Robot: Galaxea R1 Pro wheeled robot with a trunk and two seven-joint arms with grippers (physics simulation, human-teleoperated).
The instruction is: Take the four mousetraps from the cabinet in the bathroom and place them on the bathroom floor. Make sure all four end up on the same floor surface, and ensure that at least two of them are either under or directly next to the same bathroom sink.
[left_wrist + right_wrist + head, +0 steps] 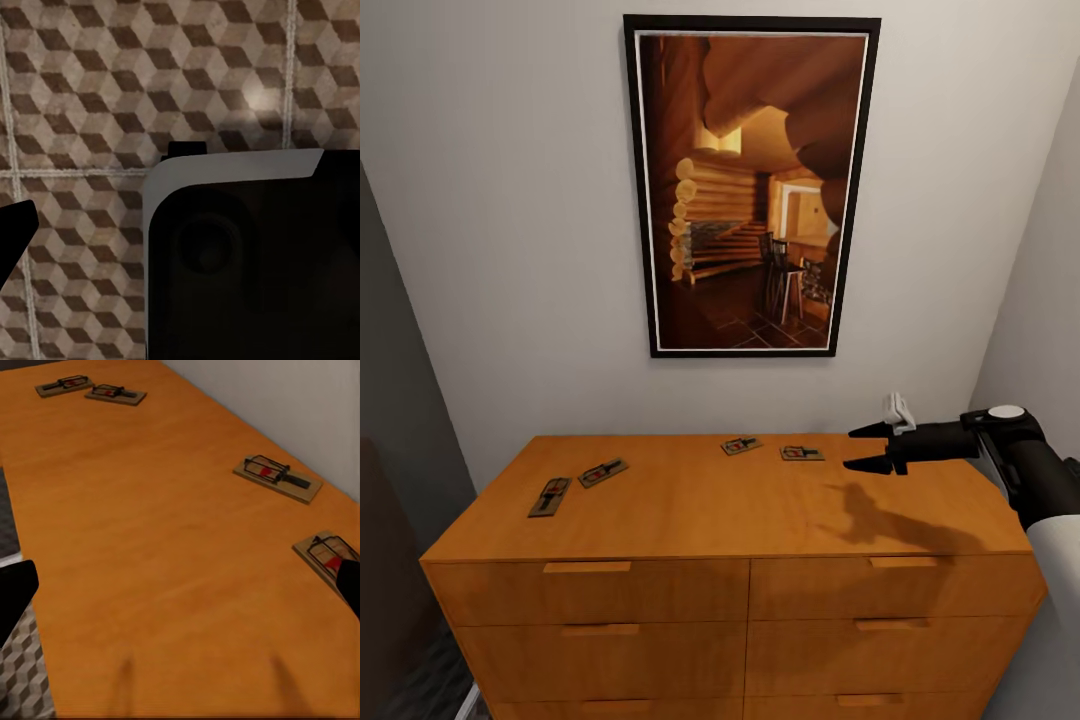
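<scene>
Four mousetraps are seen lying flat on the top of the cabinet (710, 510). The cabinet is made of orange-brown wood and is set against a pale wall, under a tall framed picture (752, 185) of a log house room. Flat wooden handles are seen on its drawers.

Two of the mousetraps are placed near the left end of the top: the far-left mousetrap (550, 496) and the second mousetrap (603, 472) just beside it. They are close together but not touching. Two more are placed near the back edge, toward the middle: the third mousetrap (741, 445) and the fourth mousetrap (801, 453). These two are also close and apart.

The right pincer (867, 448) is held above the right part of the top, just beside the fourth mousetrap. Its two black fingers are spread apart, and nothing is held between them. Its shadow is cast on the wood below.

In the left wrist view, the bathroom floor (90, 90) with its brown and beige cube pattern is seen. One dark fingertip is seen at the edge there, so it cannot be told how far the left pincer is spread.
</scene>
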